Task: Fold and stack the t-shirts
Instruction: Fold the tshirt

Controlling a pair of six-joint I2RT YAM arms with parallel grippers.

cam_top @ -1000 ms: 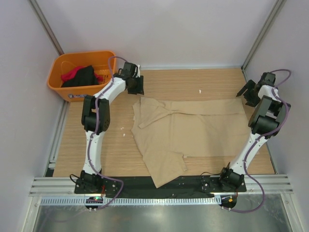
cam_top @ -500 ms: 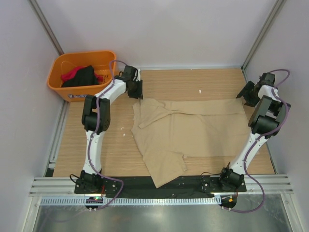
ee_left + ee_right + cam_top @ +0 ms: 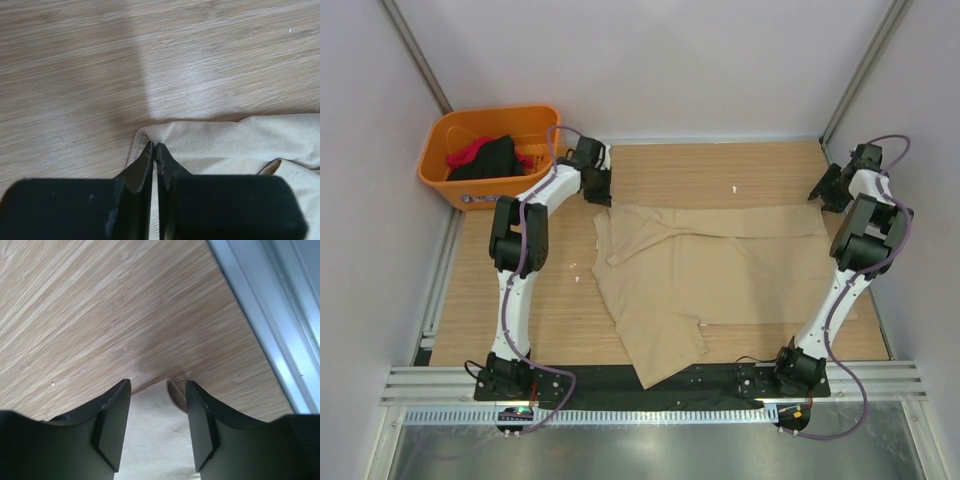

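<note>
Since 1 second ago the left gripper [image 3: 601, 189] has slid onto the far-left corner of the tan t-shirt [image 3: 720, 270] and pinched shut, while the right gripper [image 3: 827, 187] has drawn toward the far-right corner with its jaws narrower than before.

From above, the tan t-shirt lies spread flat on the wooden table [image 3: 550, 300], soft and matte. 1 sleeve reaches over the black strip [image 3: 590, 385] at the near edge. The right arm's links cover part of the shirt's right edge. In the orange basket [image 3: 445, 185], a moulded plastic tub at the far left, a black t-shirt [image 3: 492, 158] and a red t-shirt [image 3: 468, 152] sit bunched together, too crumpled to show their outlines.

On the left wrist camera, the left gripper [image 3: 154, 150] has its 2 black fingers pressed almost together, clamping the stitched hem of the tan t-shirt [image 3: 225, 145] at its corner. The fingers' bulk hides the cloth behind them. The table [image 3: 75, 75] shows fine straight grain.

On the right wrist camera, the right gripper [image 3: 157, 387] stands with jaws apart, its smooth curved fingers on either side of a folded corner of the tan t-shirt [image 3: 155, 440] and nothing clamped. Whether the tips touch the cloth cannot be told. An aluminium rail [image 3: 270, 315] runs along the table's edge.
</note>
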